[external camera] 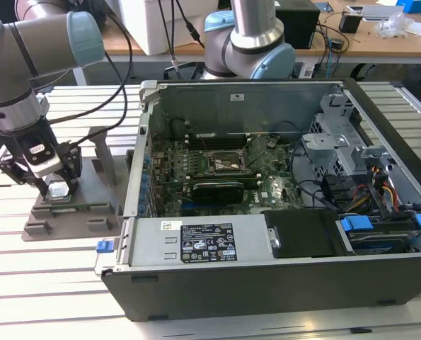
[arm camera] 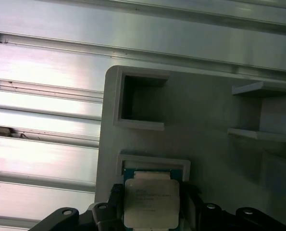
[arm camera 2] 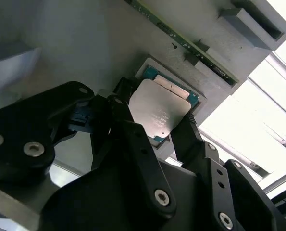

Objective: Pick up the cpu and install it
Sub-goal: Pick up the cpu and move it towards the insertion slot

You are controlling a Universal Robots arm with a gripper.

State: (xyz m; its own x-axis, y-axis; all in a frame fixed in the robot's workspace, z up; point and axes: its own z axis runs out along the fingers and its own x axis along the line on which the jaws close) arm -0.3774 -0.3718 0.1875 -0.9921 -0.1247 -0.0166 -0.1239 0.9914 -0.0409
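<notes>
The cpu point(arm camera 2: 158, 111) is a flat silvery square with a green rim. It lies in a shallow recess of the grey plastic tray point(external camera: 90, 218) at the exterior view's left. My gripper point(external camera: 57, 193) is down on the tray, its black fingers point(arm camera 2: 126, 115) pressed against opposite edges of the cpu, so it is shut on it. In the first wrist view the cpu point(arm camera: 150, 202) sits between the fingers just below the recess frame of the tray point(arm camera: 205, 120). The motherboard socket point(external camera: 228, 164) lies open inside the computer case, far from the gripper.
The open computer case point(external camera: 267, 273) fills the middle and the exterior view's right, with drive cage, cables and a silver-grey power supply cover. The tray has upright posts point(external camera: 100, 152) beside the gripper. A slatted metal table point(external camera: 47, 283) lies underneath. A second robot arm base point(external camera: 249, 42) stands behind the case.
</notes>
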